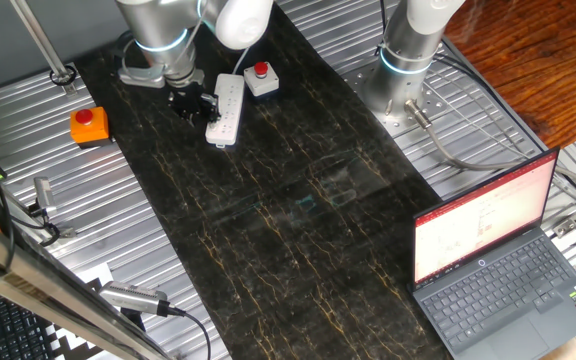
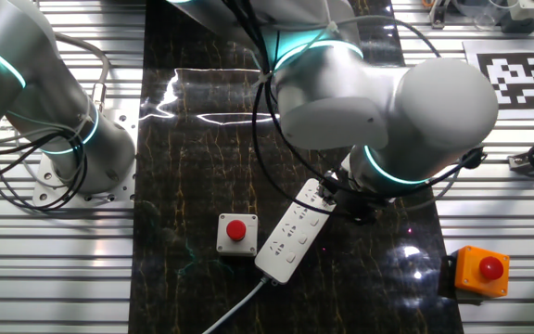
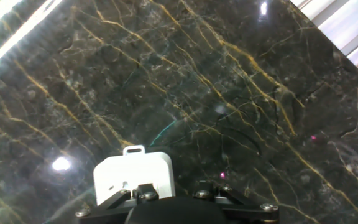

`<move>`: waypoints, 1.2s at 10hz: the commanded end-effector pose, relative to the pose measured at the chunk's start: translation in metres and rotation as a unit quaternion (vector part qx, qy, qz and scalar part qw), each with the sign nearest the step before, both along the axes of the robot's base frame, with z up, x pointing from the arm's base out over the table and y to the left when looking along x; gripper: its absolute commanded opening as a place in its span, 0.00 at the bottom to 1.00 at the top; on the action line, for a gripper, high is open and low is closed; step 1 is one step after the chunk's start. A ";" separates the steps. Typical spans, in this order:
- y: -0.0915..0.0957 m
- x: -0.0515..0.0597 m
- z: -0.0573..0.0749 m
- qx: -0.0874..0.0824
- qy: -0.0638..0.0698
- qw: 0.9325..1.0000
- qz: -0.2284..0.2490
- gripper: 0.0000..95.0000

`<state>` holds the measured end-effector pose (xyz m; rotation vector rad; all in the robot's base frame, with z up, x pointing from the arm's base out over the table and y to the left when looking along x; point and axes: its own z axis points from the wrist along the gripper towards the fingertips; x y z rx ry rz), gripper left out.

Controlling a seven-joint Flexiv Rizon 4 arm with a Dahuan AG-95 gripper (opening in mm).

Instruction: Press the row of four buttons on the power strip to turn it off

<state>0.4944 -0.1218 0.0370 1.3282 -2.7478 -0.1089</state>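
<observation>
Arm's bent low, pincer (image 1: 192, 101) pointing down right beside the white power strip (image 1: 226, 110). The pincer's partly open.

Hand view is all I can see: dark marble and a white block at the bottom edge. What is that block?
Observer: One end of a long white power strip; the fixed views show its whole length lying on the marble.
Operator: Is the robot's hand on it?
Observer: The gripper hangs close beside the strip; whether it touches, I cannot tell.
Operator: Anything else nearby?
Observer: A small white box with a red button sits on the strip's other side from the gripper.
</observation>
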 end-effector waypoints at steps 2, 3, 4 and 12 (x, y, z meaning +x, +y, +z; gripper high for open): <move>-0.002 0.000 -0.011 -0.002 -0.013 1.000 0.000 0.40; -0.002 0.000 -0.012 0.003 -0.010 1.000 -0.005 0.40; -0.002 0.000 -0.007 0.003 -0.007 1.000 -0.008 0.40; 0.022 -0.006 0.031 -0.015 -0.018 0.995 -0.098 0.00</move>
